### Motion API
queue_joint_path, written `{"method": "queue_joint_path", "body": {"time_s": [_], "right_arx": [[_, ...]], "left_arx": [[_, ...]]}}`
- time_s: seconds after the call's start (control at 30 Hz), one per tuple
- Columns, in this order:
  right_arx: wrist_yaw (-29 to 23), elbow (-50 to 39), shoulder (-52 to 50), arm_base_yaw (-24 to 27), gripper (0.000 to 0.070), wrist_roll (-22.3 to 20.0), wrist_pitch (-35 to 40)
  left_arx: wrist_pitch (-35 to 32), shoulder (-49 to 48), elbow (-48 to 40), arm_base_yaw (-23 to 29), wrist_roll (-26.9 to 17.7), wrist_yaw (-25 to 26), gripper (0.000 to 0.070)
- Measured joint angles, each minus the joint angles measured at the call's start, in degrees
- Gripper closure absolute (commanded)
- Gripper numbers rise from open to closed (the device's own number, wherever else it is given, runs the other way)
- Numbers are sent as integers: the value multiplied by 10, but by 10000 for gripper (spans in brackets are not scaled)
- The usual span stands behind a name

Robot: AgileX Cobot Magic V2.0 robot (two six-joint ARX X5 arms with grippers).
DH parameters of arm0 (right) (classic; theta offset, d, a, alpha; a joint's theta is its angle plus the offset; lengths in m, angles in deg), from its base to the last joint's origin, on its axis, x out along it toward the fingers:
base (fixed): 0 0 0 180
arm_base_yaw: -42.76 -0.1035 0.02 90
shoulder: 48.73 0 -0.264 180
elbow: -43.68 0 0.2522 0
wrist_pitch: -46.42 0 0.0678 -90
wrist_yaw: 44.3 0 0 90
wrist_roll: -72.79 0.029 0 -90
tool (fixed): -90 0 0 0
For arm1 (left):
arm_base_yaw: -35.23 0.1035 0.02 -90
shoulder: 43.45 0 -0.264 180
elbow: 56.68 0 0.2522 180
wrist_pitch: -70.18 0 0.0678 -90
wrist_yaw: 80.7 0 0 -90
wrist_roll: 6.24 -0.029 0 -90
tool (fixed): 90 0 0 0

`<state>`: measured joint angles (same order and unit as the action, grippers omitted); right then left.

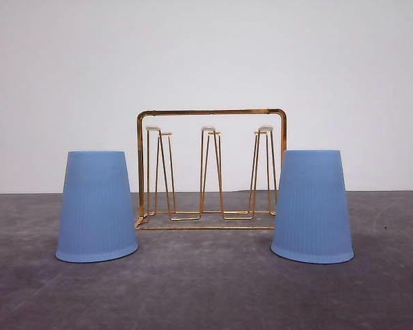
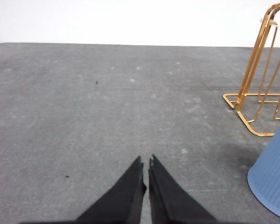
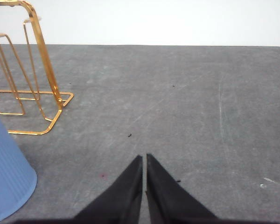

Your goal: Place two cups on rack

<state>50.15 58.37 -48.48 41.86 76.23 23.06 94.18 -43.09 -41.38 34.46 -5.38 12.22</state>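
Note:
Two light blue ribbed cups stand upside down on the grey table, one [image 1: 97, 206] to the left of the rack and one [image 1: 312, 206] to the right. Between and behind them stands the gold wire rack [image 1: 211, 168], its upright prongs bare. In the left wrist view my left gripper [image 2: 146, 161] is shut, with the left cup [image 2: 275, 179] and a rack corner [image 2: 256, 95] off to its side. My right gripper [image 3: 144, 157] is shut too, apart from the right cup [image 3: 7, 170] and the rack's other end [image 3: 32, 79].
The grey table [image 1: 206, 289] spreads wide in front of the cups and around both grippers. A plain white wall [image 1: 206, 55] backs the table's far edge.

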Motion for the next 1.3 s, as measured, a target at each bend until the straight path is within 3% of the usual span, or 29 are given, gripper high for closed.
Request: {"method": "queue_joint_path", "body": {"time_s": [0.23,0.47,0.57,0.73,0.97,1.13,1.3], "right_arx": [[0,0,0,0,690,1,6],[0,0,0,0,691,75,64],[-1,21,0,0,693,111,55],[-20,109,7,0,693,147,-11],[-21,245,81,0,693,151,-148],[40,297,160,0,693,128,-230],[125,299,227,0,693,79,-238]], "left_arx": [[-1,0,0,0,22,0,700],[-70,0,0,0,157,0,700],[-91,0,8,0,203,0,697],[-1,19,98,0,232,0,696],[174,115,254,0,227,2,697],[277,201,334,0,188,46,697],[335,292,375,0,141,122,697]]}}
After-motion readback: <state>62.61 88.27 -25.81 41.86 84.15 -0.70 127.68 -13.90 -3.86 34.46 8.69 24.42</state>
